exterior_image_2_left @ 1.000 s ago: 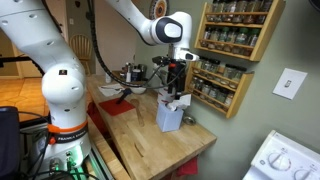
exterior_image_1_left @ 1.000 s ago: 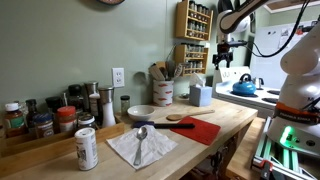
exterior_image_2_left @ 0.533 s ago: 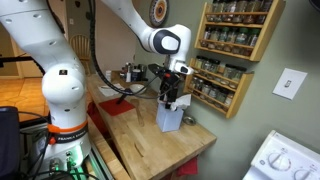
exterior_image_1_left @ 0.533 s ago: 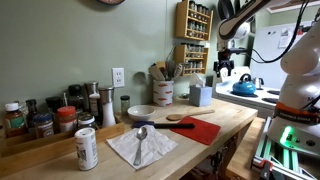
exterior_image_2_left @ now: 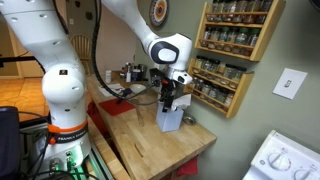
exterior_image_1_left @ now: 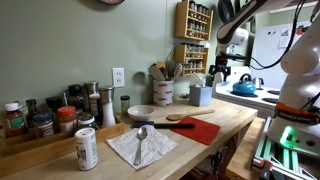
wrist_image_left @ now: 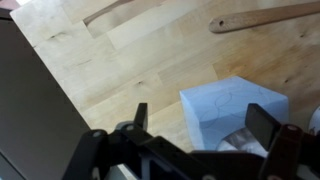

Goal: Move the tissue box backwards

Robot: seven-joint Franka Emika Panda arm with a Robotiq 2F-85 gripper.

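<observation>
The tissue box [exterior_image_1_left: 201,96] is a small pale blue box with white tissue at its top, standing on the wooden counter near the far end; it also shows in an exterior view [exterior_image_2_left: 170,119]. My gripper [exterior_image_2_left: 168,97] hangs just above it, open and empty, and shows in an exterior view [exterior_image_1_left: 218,76] too. In the wrist view the gripper [wrist_image_left: 203,122] has its fingers spread, with the box [wrist_image_left: 225,105] below, lying between them and toward the right finger. The jaws do not touch the box.
A white crock of wooden utensils [exterior_image_1_left: 163,92] stands beside the box. A blue kettle [exterior_image_1_left: 243,87] sits on the stove beyond. A spice rack [exterior_image_2_left: 235,28] hangs on the wall. A wooden spoon [wrist_image_left: 265,17], red cloth [exterior_image_1_left: 200,130], bowl [exterior_image_1_left: 142,113] and can [exterior_image_1_left: 87,148] lie on the counter.
My gripper has come down toward the top of the tissue box. The box has not moved.
</observation>
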